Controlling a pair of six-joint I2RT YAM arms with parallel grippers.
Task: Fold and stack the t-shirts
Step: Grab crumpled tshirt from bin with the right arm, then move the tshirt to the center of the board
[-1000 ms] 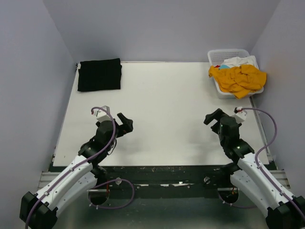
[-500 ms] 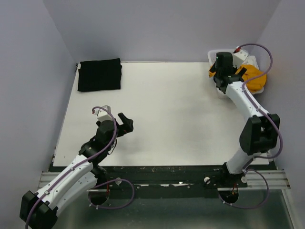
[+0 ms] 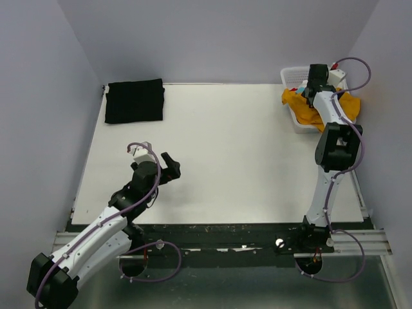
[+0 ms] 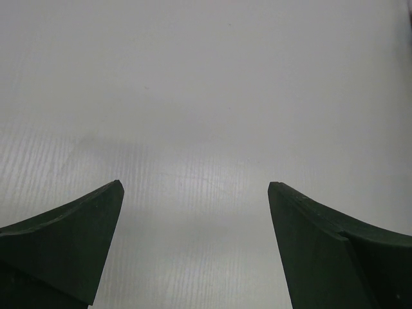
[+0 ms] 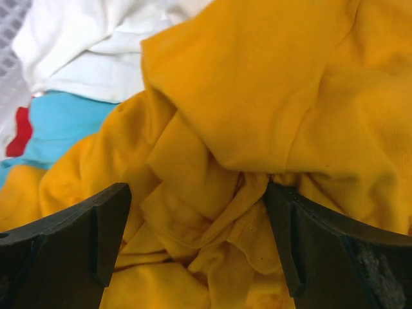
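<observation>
A folded black t-shirt (image 3: pixel 134 100) lies at the table's far left corner. A crumpled mustard-orange t-shirt (image 3: pixel 310 109) lies on top of the pile in the white basket (image 3: pixel 290 78) at the far right. My right gripper (image 3: pixel 314 89) is open right over it; in the right wrist view its jaws stand apart around bunched folds of the mustard-orange t-shirt (image 5: pixel 257 122), with white (image 5: pixel 84 51), teal (image 5: pixel 71 122) and red (image 5: pixel 20 132) t-shirts behind. My left gripper (image 3: pixel 171 166) is open and empty above the bare table (image 4: pixel 206 116).
The basket stands against the right wall. Grey walls close in the table on the left, back and right. The right arm stretches along the table's right side.
The right arm has swung from the near right of the table out to the basket, and its gripper now sits over the mustard-orange t-shirt. The left arm has hardly moved.
</observation>
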